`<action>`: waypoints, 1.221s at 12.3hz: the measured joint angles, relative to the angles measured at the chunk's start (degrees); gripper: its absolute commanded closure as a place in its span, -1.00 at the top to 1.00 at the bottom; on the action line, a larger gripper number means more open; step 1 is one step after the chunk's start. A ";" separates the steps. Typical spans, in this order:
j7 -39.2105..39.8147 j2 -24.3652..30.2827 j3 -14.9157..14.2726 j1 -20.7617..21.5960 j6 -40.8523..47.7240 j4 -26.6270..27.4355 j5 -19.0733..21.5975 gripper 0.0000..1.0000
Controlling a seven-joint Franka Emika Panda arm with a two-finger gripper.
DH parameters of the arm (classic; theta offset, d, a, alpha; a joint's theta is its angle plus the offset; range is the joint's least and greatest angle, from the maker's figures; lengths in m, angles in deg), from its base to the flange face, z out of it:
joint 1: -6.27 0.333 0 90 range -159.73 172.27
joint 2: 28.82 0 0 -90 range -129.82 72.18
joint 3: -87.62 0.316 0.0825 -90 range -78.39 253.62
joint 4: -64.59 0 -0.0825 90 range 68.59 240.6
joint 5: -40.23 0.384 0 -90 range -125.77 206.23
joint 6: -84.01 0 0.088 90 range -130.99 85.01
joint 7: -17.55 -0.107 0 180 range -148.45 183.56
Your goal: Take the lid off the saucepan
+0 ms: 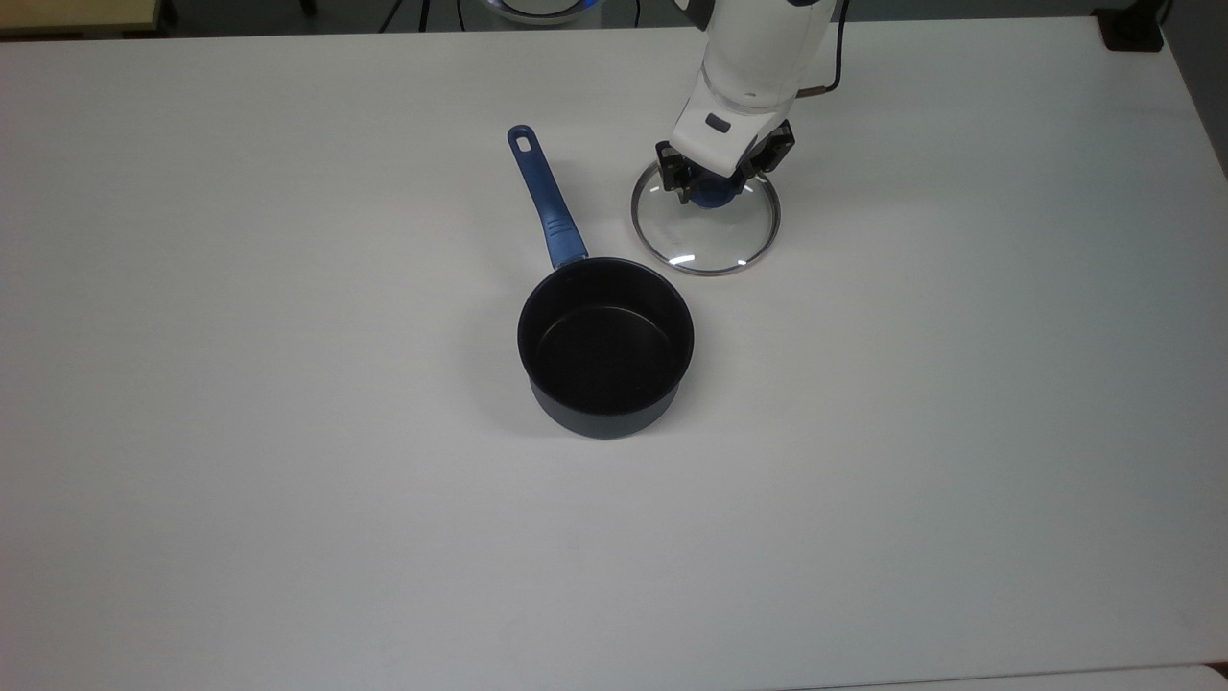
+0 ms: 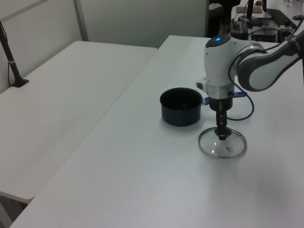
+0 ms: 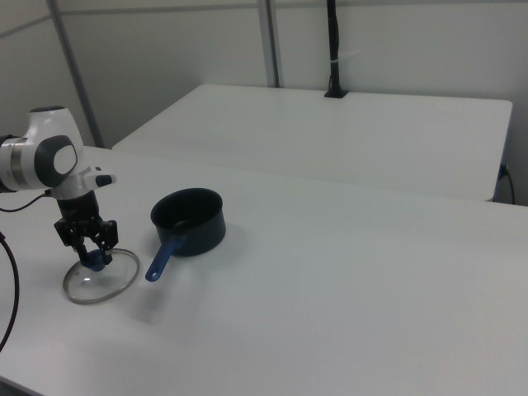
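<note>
A round clear glass lid with a thin metal rim and a blue knob at its centre (image 1: pixel 706 228) (image 2: pixel 222 144) (image 3: pixel 101 276) lies on the bare white table (image 1: pixel 288 432), apparently flat on the surface. It is off the pot and rests just beside it, toward the top view's upper right, close to but apart from the pot's rim.

The small deep saucepan with a dark navy-black body and a long straight blue handle (image 1: pixel 605 346) (image 2: pixel 180 106) (image 3: pixel 189 221) stands upright and open near the table's middle, its dark inside empty. Its handle points toward the top view's upper left and ends in a hole.

Directly above the lid, the white robot arm's black two-finger gripper (image 1: pixel 715 188) (image 2: pixel 221 133) (image 3: pixel 89 256) points straight down at the blue knob. In the right view the two fingers stand on either side of the knob, and the claw is still closed on it.

As a judgement, the task is nearly done: the lid is off and set down. What seems left is for the gripper to let go and lift clear.
</note>
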 measured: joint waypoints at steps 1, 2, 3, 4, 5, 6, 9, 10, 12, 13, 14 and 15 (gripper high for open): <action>-0.42 -0.22 0.00 0.18 -0.01 0.04 -0.16 1.00; -0.73 -0.85 0.00 0.34 -0.02 0.07 -0.16 1.00; -2.34 -1.43 0.00 0.45 -0.17 -0.18 -0.16 1.00; -4.03 -1.65 0.00 0.48 -0.18 -1.01 -0.16 1.00; -5.10 -1.59 -0.12 0.47 1.23 -2.85 -0.17 1.00; -5.67 -1.34 -0.52 0.45 5.10 -6.34 -0.17 1.00; -5.94 1.29 -1.83 -2.18 18.79 -18.45 -0.19 1.00; -5.93 2.47 -1.97 -4.40 21.88 -20.82 -0.22 1.00; -3.89 5.20 -2.16 -10.48 23.57 -22.55 -0.45 1.00; -2.01 6.55 -2.23 -13.92 23.75 -22.59 -0.47 1.00; -0.98 7.72 -2.29 -17.35 23.90 -22.60 -0.48 1.00; -0.44 8.52 -2.33 -20.53 23.93 -22.59 -0.49 1.00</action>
